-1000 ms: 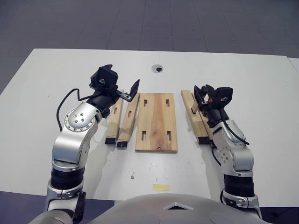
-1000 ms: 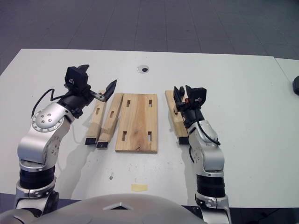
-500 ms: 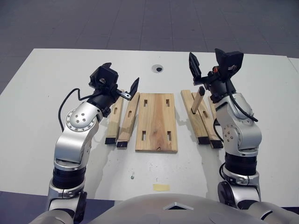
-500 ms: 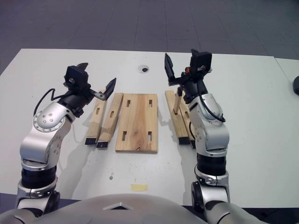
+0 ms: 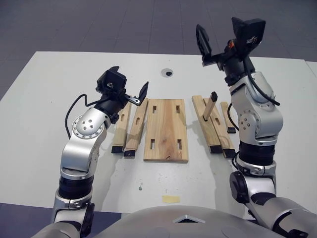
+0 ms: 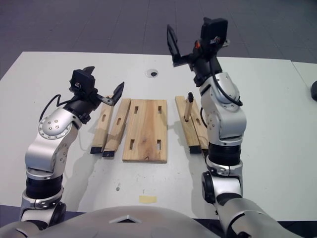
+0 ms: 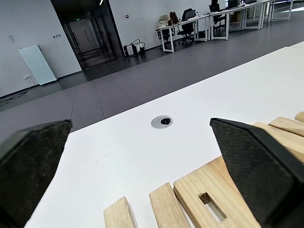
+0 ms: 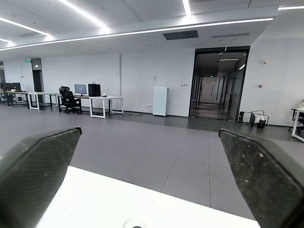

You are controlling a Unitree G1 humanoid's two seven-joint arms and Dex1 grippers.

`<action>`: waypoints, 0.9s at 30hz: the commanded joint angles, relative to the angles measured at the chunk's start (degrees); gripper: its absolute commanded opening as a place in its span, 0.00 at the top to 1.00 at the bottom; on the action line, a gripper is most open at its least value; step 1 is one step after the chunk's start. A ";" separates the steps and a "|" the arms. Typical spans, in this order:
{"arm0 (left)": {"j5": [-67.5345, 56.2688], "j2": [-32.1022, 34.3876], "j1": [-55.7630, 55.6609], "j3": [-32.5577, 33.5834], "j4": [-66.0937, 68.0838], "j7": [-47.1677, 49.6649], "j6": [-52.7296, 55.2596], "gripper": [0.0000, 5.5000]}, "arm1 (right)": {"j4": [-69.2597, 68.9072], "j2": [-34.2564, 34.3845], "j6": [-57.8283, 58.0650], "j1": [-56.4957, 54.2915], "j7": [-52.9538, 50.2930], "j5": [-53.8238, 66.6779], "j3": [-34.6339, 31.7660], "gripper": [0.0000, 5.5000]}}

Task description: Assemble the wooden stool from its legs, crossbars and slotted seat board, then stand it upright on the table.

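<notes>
White table [image 5: 59, 89] holds seat board [image 5: 166, 130] beside left pincer [image 5: 130, 83].

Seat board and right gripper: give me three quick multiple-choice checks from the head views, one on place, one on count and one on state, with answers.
1. Where does the seat board lie?
A. Between the left wooden pieces and the right wooden pieces
B. Standing on edge
C. At the far edge

2. How many slots does it show?
A. Two
B. Four
C. Six

3. How is the right gripper?
A. Shut on a crossbar
B. Shut on the board
C. Open, empty, held high

Answers: 1 A, wooden pieces lie on either side of it; 2 B, two slots sit near each end; 3 C, its fingers are spread with nothing between them.
</notes>
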 commanded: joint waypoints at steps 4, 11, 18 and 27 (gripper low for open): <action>0.95 0.77 -0.82 0.75 0.46 -0.07 0.12 0.02 | 12.84 -1.12 -2.62 17.53 2.71 -5.82 6.11 0.02; 1.09 0.27 -1.06 0.19 0.92 -0.80 0.35 0.02 | 11.27 1.32 -6.08 14.92 1.46 -4.00 3.89 0.02; 1.35 -0.79 1.16 0.64 0.02 0.15 0.22 0.02 | 7.75 1.04 -6.77 10.74 1.77 -2.02 1.58 0.02; 0.92 0.62 0.93 1.19 -0.51 -1.24 0.79 0.02 | 3.20 2.39 -9.60 11.46 0.38 1.67 -2.82 0.02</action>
